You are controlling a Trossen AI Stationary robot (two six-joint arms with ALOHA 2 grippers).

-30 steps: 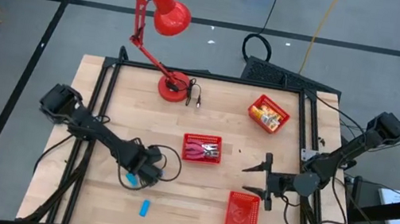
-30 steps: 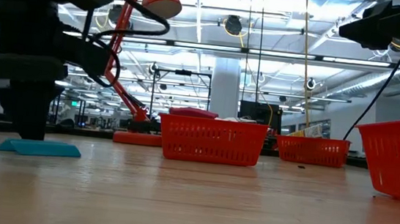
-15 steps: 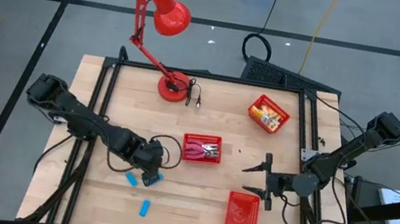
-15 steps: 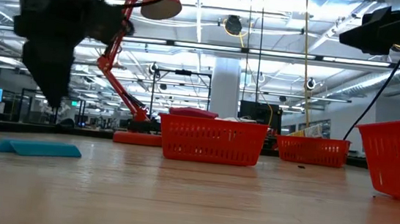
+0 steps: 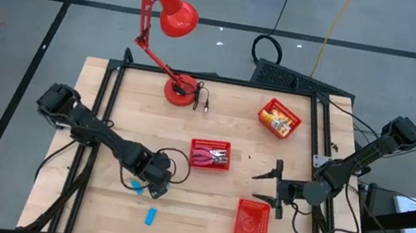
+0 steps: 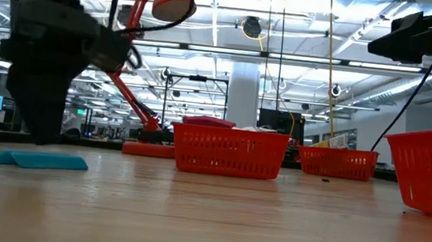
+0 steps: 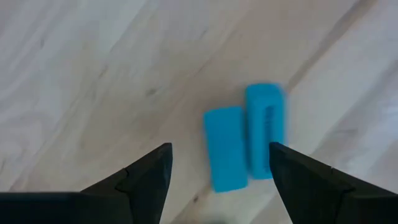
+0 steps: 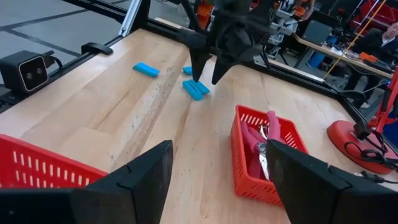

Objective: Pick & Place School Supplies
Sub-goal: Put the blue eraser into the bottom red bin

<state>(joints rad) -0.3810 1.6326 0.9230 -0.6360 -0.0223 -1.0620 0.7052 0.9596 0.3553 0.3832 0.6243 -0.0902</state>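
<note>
My left claw (image 5: pixel 155 185) hangs with its fingers spread wide and nothing in them, just above a pair of blue blocks (image 7: pixel 245 144) lying side by side, touching, on the desk (image 5: pixel 226 107) toward its front-left part. A third blue block (image 5: pixel 150 218) lies apart, nearer the front edge. My right claw (image 5: pixel 266 186) waits wide open and empty on the right side, between the middle basket (image 5: pixel 210 154) holding red-handled tools (image 8: pixel 260 144) and the front basket (image 5: pixel 252 224).

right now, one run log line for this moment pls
left gripper: open, above paired blue blocks | right gripper: open, waiting between baskets | third blue block: on table
</note>
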